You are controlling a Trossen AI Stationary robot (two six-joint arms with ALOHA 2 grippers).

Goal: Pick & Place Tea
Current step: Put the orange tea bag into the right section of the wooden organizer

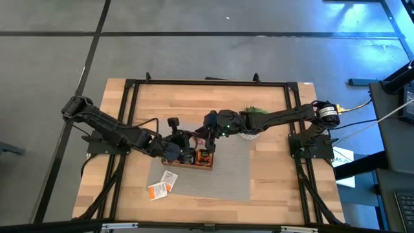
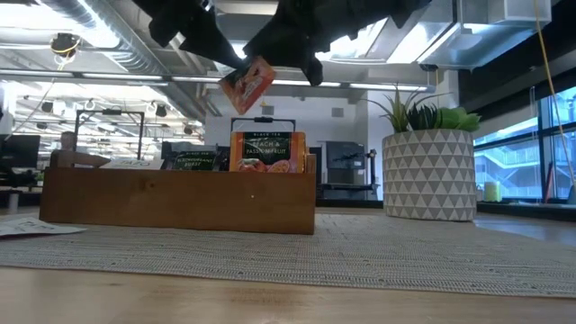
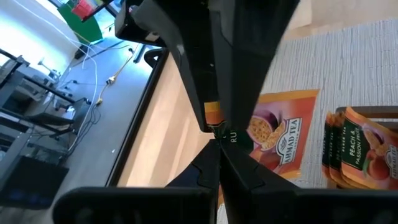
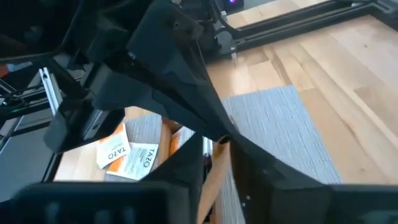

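An orange tea sachet hangs tilted above the wooden tray at upper centre of the low view, pinched in the left gripper, fingers together on it. The right gripper meets it there; its grip cannot be told. More sachets lie lower left on the grey mat. A potted plant stands right, before a bright open office.

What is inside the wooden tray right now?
The wooden tray holds upright peach tea sachets and darker sachets. Its front wall hides their lower parts and anything lying lower.
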